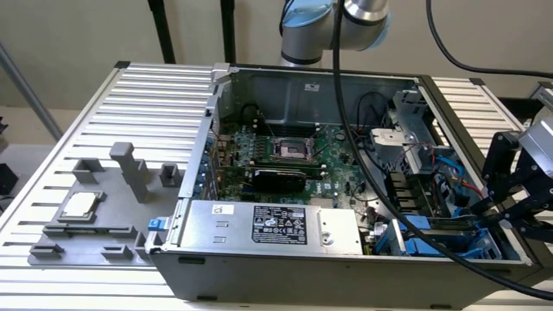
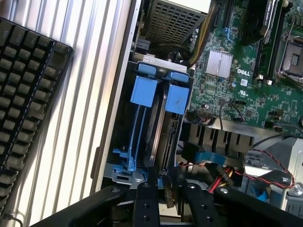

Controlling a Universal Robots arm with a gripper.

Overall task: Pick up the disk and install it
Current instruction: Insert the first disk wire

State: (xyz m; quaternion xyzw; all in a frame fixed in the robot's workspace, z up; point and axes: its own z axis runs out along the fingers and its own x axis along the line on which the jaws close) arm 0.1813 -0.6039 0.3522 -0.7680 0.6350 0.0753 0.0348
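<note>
1. Currently the fingers point(image 1: 496, 208) hang over the near corner of an open computer case point(image 1: 259, 278), at the exterior view's right, above the blue drive cage point(image 1: 413, 245).
2. Seen from the wrist, the two black fingers point(image 2: 144, 201) are partly closed. They stand apart on either side of the disk's near end, and a gap shows between them.
3. The disk point(image 2: 166, 135) stands on edge inside the blue cage, with a blue rail running along it and a blue tab point(image 2: 179, 97) at its far end. In the exterior view it shows as a dark strip point(image 1: 445, 225) between blue plastic parts.
4. Beside it in the same cage is a second slot with its own blue tab point(image 2: 142, 90) and thin blue rails.
5. Next to the cage lie a flat blue cable point(image 2: 208, 156) and red and black wires, and past them is the green circuit board point(image 2: 246, 71).
6. A silver box with a black-and-white label point(image 1: 276, 227) fills the near side of the case.
7. The case sits on a ribbed metal worktop point(image 1: 147, 97). On it, at the exterior view's left, a grey holder point(image 1: 82, 240) carries a small square chip point(image 1: 79, 206).
8. A black keyboard point(image 2: 28, 94) lies on the worktop just beside the case wall.
</note>
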